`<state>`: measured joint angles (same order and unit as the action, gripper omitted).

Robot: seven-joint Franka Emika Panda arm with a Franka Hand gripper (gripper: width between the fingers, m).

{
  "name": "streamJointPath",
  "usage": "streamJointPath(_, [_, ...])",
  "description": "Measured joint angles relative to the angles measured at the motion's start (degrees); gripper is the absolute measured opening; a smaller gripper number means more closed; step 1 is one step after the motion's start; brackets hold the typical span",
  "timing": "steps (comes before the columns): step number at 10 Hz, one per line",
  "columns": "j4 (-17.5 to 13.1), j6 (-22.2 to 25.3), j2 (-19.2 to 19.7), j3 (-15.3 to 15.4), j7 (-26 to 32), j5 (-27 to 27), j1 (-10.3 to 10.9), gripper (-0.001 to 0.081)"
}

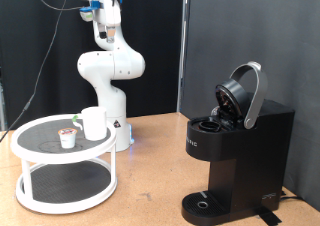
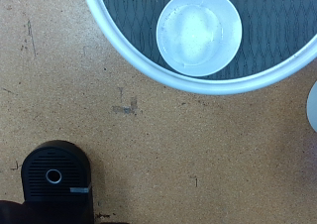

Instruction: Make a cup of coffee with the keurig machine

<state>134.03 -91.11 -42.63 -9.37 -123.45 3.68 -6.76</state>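
The wooden surface (image 1: 150, 156) carries everything here. On it, toward the exterior view's right, stands the keurig machine (image 1: 238, 156), its hinged rounded lid (image 1: 244, 94) raised so the brew chamber is exposed; its round drip tray (image 1: 205, 203) sits at the base with nothing on it. In the wrist view the machine's black base (image 2: 54, 179) shows from above, well apart from the shelf.

Behind, at the exterior view's middle-left, the white robot arm (image 1: 108, 71) rises from its base and reaches up past the top edge of that view. The gripper is visible near the top of the exterior view, but I cannot tell whether its fingers are apart or together.

At the exterior view's left stands a round white 2-tier shelf (image 1: 28, 171) with a dark mesh top. The cup (image 1: 94, 123) sits upright on that upper tier, toward its back right; from above its inside looks pale and empty (image 2: 199, 33), with the shelf's white rim (image 2: 149, 68) curving around it. Just beside the cup, to the exterior view's left, sits 1 small pale pod (image 1: 68, 138).
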Motion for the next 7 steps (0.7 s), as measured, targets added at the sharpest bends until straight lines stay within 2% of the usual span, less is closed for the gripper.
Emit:
streamJointPath(3, [0.0, 0.0, 0.2, -2.3, 1.8, 2.8, -1.3, 0.0734])
streamJointPath(7, [0.0, -1.2, 1.1, -7.4, 5.6, 6.5, -3.6, 0.0734])
